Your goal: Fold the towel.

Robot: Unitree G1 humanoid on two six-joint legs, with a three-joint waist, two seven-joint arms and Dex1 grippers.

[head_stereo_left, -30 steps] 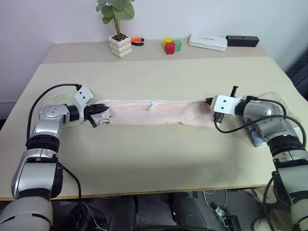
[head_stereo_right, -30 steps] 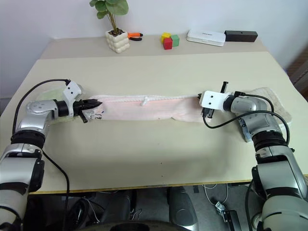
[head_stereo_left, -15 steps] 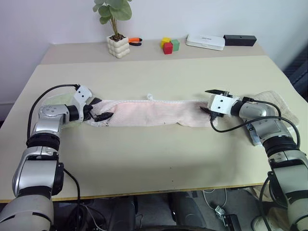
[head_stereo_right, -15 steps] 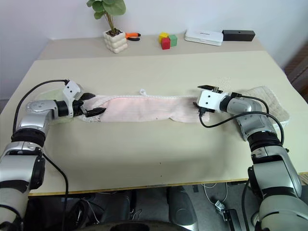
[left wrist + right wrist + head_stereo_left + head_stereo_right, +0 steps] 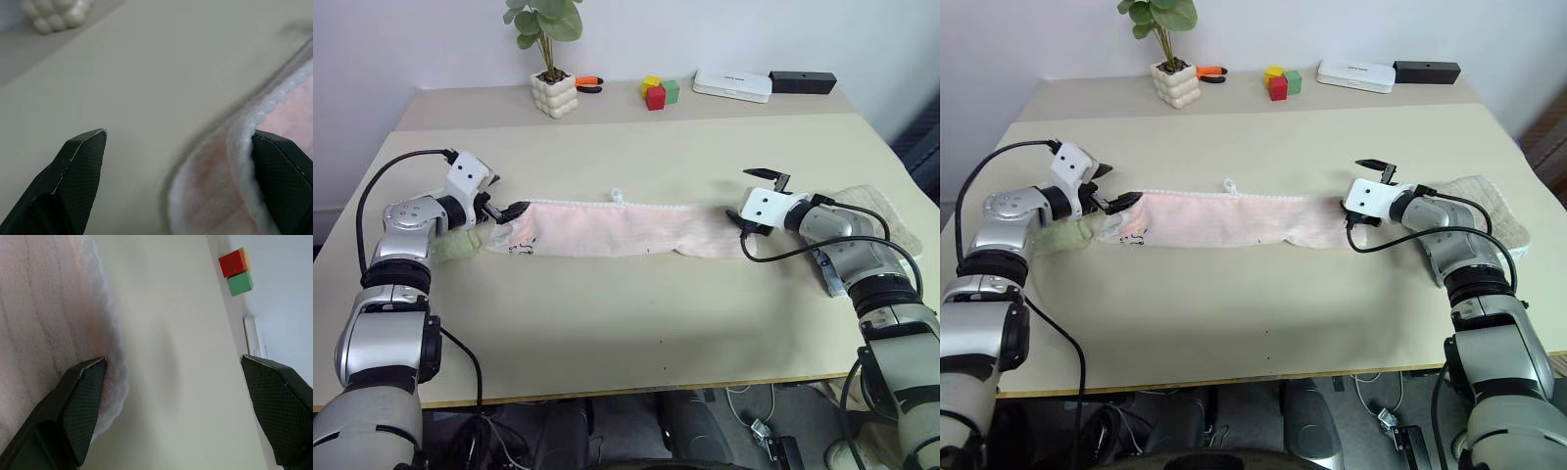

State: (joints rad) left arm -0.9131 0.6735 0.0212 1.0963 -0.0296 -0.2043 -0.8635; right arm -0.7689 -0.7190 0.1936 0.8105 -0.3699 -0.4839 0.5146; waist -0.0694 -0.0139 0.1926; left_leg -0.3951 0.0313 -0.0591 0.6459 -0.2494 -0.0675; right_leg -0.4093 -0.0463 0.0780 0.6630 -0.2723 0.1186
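Pale pink terry cloth towel with white stitched edging (image 5: 617, 227): folded into a long narrow strip, flat across the middle of the beige table (image 5: 636, 323). Left gripper (image 5: 499, 201): at the strip's left end, fingers spread, nothing held. Right gripper (image 5: 751, 192): at the strip's right end, fingers spread wide, empty. Light green towel (image 5: 455, 245): under left arm. Beige-tan towel (image 5: 886, 211): by right arm.
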